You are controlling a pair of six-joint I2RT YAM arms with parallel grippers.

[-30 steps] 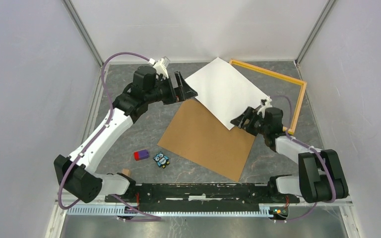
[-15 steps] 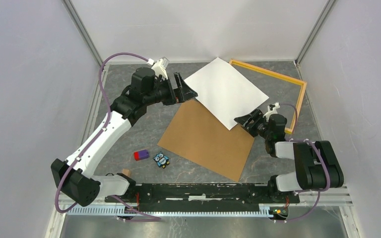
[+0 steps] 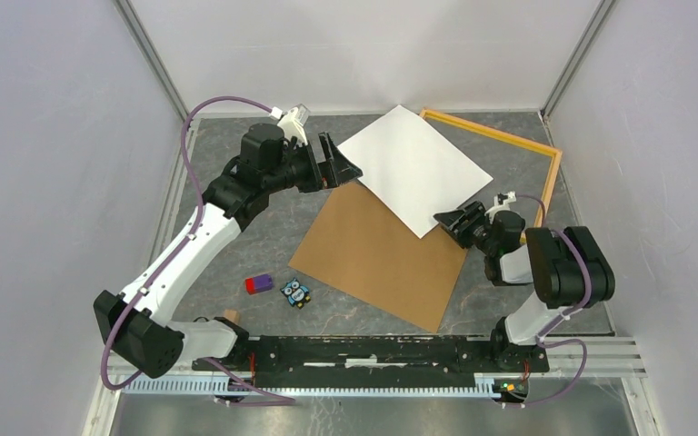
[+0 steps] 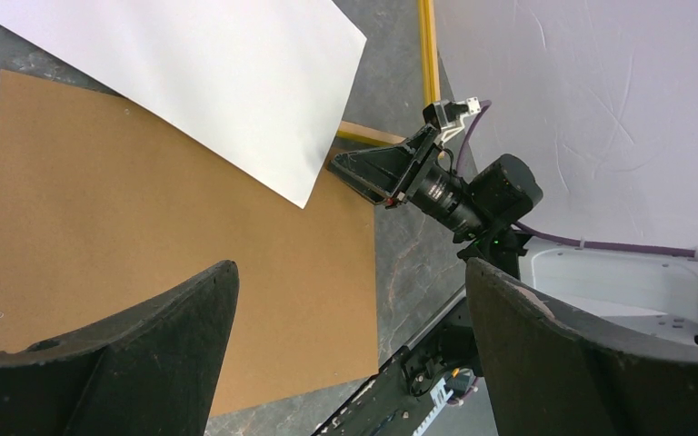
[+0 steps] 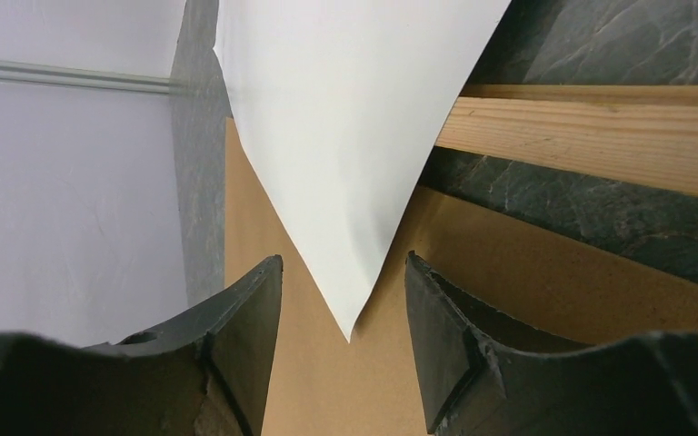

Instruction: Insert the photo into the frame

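Observation:
The photo (image 3: 413, 168) lies white back up, tilted, with its far part over the frame (image 3: 545, 195) and its near corner over a brown backing panel (image 3: 382, 254). My right gripper (image 3: 450, 222) sits low at that near corner. In the right wrist view the photo's corner tip (image 5: 350, 300) points in between the fingers of the right gripper (image 5: 344, 259), which stand apart without touching it; the frame's wooden bar (image 5: 600, 136) crosses behind. My left gripper (image 3: 345, 162) hovers wide open beside the photo's left corner, holding nothing. In the left wrist view the left gripper (image 4: 350, 268) looks over the panel.
A purple and red block (image 3: 258, 284) and a small blue owl figure (image 3: 296, 292) lie on the grey table left of the panel. White walls enclose the table on three sides. The arms' base rail (image 3: 373, 350) runs along the near edge.
The right arm's elbow has folded back and the gripper has slid slightly right along the photo's near corner, its jaws narrowing. The left arm has barely moved.

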